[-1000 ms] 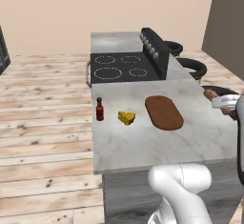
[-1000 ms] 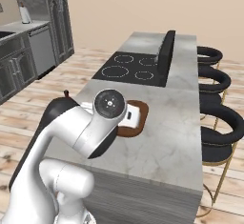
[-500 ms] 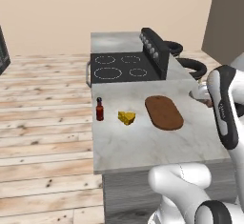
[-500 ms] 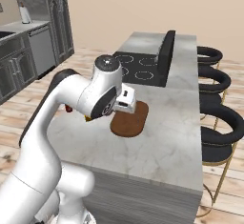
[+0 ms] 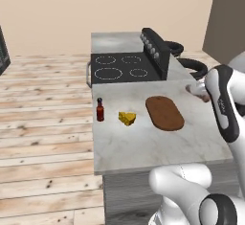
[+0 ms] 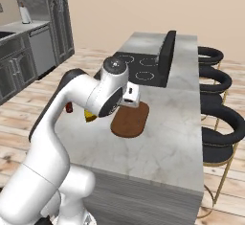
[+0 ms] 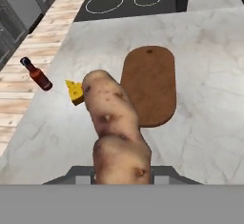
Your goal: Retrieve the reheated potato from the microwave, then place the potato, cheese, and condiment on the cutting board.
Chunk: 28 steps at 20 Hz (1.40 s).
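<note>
My gripper (image 7: 121, 174) is shut on the potato (image 7: 116, 127), a pale tan lump that stands up large between the fingertips in the hand view. In the left base view the gripper (image 5: 200, 93) holds the potato (image 5: 194, 89) above the counter, just right of the cutting board (image 5: 165, 112). The board (image 7: 150, 85) lies bare. Left of the board is the yellow cheese (image 5: 127, 118), and further left stands the red condiment (image 5: 100, 109). Both show in the hand view, cheese (image 7: 74, 92) and condiment (image 7: 37, 76). The arm hides the potato in the right base view, above the board (image 6: 130, 121). The microwave is out of view.
A black stovetop (image 5: 125, 68) with a raised knob panel lies beyond the board. Black bar stools (image 6: 215, 99) line the island's right side. Grey cabinets (image 6: 28, 51) stand across the wooden floor. A dark panel (image 5: 3, 51) shows at the left edge.
The arm has swung in over the counter, carrying the potato from the island's right edge toward the cutting board. Cheese, condiment and board have not moved.
</note>
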Motion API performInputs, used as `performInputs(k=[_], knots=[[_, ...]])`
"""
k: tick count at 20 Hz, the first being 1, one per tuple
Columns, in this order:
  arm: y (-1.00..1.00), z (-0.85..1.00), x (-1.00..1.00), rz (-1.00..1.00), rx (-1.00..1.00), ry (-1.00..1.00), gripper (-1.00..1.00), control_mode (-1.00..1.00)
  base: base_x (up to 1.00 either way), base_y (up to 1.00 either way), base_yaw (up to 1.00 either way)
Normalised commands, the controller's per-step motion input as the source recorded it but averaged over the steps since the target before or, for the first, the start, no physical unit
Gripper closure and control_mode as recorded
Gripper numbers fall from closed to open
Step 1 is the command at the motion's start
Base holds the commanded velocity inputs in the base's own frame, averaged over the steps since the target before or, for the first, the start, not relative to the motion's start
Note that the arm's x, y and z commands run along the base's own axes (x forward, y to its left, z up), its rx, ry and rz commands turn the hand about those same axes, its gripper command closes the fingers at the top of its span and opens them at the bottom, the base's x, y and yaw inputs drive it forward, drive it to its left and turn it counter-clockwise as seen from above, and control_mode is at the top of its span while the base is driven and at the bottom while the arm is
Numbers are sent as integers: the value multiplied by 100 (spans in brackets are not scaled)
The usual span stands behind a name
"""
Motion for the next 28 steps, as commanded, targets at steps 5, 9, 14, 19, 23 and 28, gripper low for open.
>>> performInputs(k=[5,9,14,19,23,28], knots=[[1,-16,35,21,-4,-9,100,-100,0,0,0],[1,-2,53,18,-7,14,100,-100,0,0,0],[0,-3,50,19,-9,15,100,-100,0,0,0],[0,-7,40,14,-11,1,100,-100,0,0,0],[0,-12,32,4,-18,0,100,-100,0,0,0],[0,-19,25,6,-19,0,100,-100,0,0,0]])
